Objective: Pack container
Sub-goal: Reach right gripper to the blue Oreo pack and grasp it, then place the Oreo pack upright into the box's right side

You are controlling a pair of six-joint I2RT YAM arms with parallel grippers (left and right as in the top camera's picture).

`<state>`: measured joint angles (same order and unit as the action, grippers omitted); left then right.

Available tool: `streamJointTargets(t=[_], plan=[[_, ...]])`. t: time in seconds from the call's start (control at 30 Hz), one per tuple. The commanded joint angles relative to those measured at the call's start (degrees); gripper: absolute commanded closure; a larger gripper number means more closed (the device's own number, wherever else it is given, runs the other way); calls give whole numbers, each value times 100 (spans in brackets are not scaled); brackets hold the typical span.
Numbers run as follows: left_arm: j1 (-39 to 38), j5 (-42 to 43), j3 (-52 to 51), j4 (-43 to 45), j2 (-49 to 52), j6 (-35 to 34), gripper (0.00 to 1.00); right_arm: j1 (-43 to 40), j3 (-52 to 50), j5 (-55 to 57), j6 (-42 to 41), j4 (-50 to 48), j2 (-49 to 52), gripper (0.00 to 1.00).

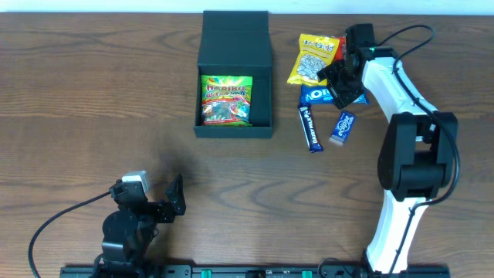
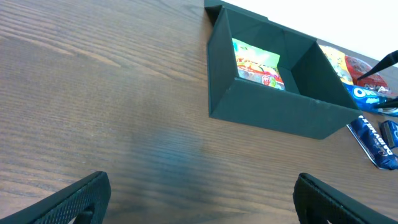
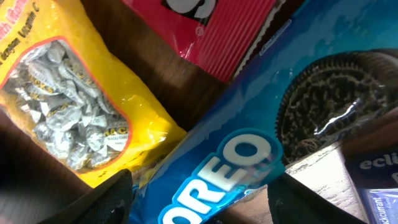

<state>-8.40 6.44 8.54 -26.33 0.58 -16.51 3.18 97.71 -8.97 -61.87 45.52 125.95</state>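
Observation:
The dark green container stands open at the back middle of the table, its lid flap folded back. A Haribo packet lies inside; it also shows in the left wrist view within the container. My right gripper is low over a blue Oreo packet. In the right wrist view the gripper is open, with one finger on each side of the Oreo packet. My left gripper is open and empty at the front left, also seen in the left wrist view.
A yellow snack bag and a red packet lie behind the Oreo packet. A dark blue Milky Way bar and a small blue gum pack lie in front of it. All sit right of the container.

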Motion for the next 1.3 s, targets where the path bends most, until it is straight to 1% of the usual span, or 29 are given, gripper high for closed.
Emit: streamJointTargets(t=[0.0, 0.23, 0.33, 0.4, 0.43, 0.53, 0.63, 0.8, 0.87, 1.0, 1.07, 1.1, 1.17, 1.27], plan=[[13, -2, -103, 2, -33, -2, 5, 59, -39, 59, -201, -7, 153, 32], [13, -2, -103, 2, -33, -4, 5, 52, -39, -24, -201, 28, 358, 34], [13, -2, -103, 4, -33, -4, 5, 44, -39, -26, -201, 33, 437, 43], [13, -2, -103, 4, -33, -4, 5, 4, -37, 2, -195, 31, 446, 53], [13, -2, -103, 2, -33, -4, 5, -22, -28, 13, -190, 37, 444, 55], [13, -2, -103, 4, -33, -4, 5, -127, 31, -59, -127, 195, 398, 64], [13, -2, -103, 4, -33, -4, 5, -225, 227, -48, -15, 608, 275, 68], [13, -2, -103, 2, -33, -4, 5, -212, 807, -50, 525, 1113, -116, 69], [13, -2, -103, 4, -33, -2, 5, -116, 1023, -50, 931, 1084, -299, 68], [13, -2, -103, 4, -33, -2, 5, 278, 1453, -195, 2216, 929, -518, 67], [13, -2, -103, 4, -33, -4, 5, 588, 1563, -664, 3261, 605, -531, 63], [13, -2, -103, 2, -33, -4, 5, 726, 1563, -876, 3679, 459, -531, 63], [13, -2, -103, 4, -33, -4, 5, 1056, 1554, -1010, 4369, 271, -505, 66], [13, -2, -103, 2, -33, -4, 5, 1486, 1550, -1014, 5296, 179, -431, 66]])
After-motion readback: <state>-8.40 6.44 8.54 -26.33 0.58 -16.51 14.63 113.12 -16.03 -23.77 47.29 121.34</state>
